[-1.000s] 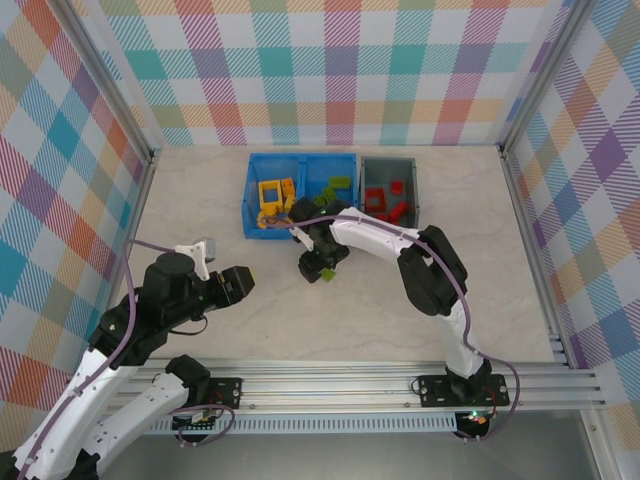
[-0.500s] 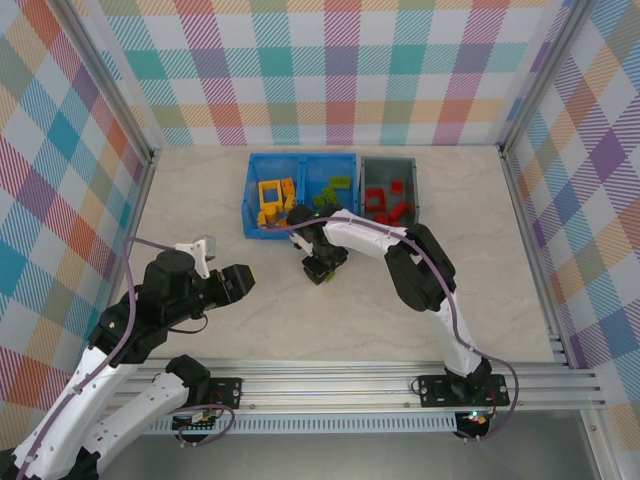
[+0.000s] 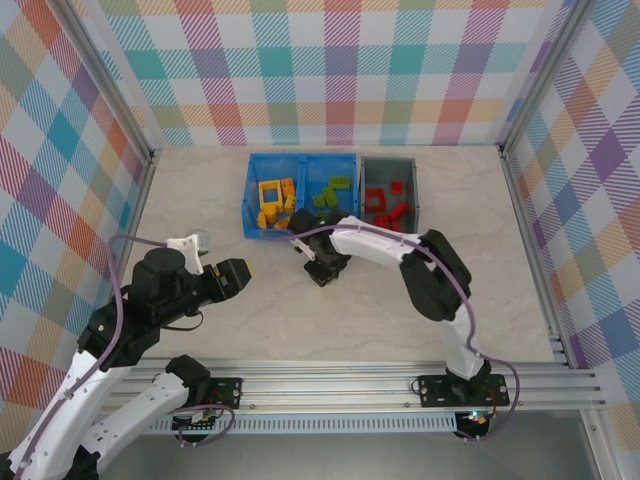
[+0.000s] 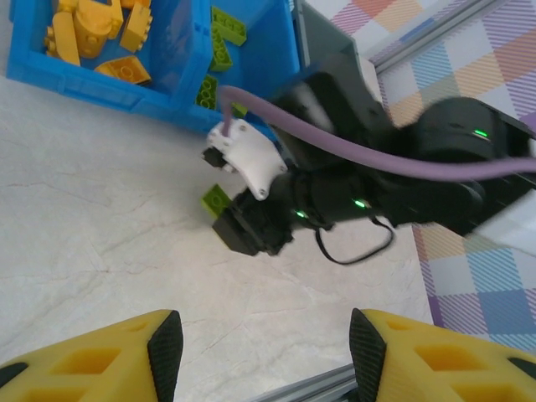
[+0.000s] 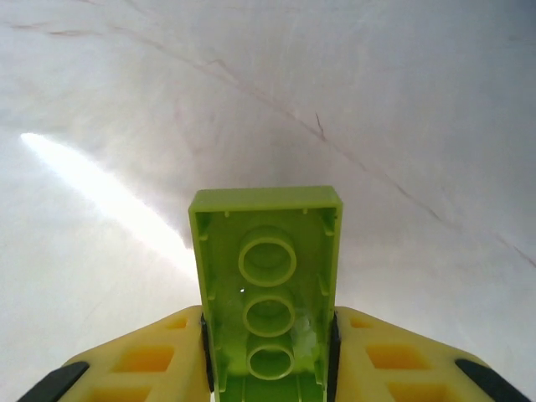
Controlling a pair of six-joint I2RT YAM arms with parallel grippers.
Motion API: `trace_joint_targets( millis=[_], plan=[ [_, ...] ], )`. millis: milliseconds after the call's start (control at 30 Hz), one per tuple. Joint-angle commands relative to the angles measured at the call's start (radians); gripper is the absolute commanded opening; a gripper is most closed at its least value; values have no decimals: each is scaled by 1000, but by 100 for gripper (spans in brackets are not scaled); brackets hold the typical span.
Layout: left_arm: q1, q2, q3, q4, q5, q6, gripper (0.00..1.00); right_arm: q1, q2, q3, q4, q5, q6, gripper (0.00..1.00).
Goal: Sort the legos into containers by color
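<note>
The sorting is judged nearly finished: yellow plastic bricks [image 3: 272,198] and green bricks [image 3: 330,192] are laid in separate compartments of the bright blue plastic bin [image 3: 300,156], and red bricks [image 3: 385,203] in the dark grey plastic bin [image 3: 390,158]. One lime green brick [image 5: 266,251] is pinched between the jaws of the right gripper [image 3: 322,268], just in front of the blue bin. The left gripper [image 4: 264,356] is held spread and empty.

Left arm [image 3: 165,290], right arm [image 3: 372,240]: white link shells, black rounded joint housings.
Cables [image 4: 335,144]: purple, one run along each arm.
Bases [image 3: 450,388]: black.
LEDs [image 4: 480,132]: small, green.
Fingers [image 4: 84,368]: yellow, recessed pockets.
Pads [image 4: 165,343]: black.
</note>
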Motion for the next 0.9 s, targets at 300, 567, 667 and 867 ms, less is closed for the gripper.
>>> trace_joint_targets(
  millis=[300,567,667,867],
  plan=[
    [-14,229,112,214,-3,44,57,-95,13,410,-143,209,270,37],
    [-54,446,165,361,-54,90,57,-179,373,900,-317,348,391,37],
    [-80,504,176,397,-62,99,57,-185,471,1025,-336,398,388,36],
    [-110,552,152,439,-70,98,56,-202,550,1045,-300,454,400,38]
  ],
)
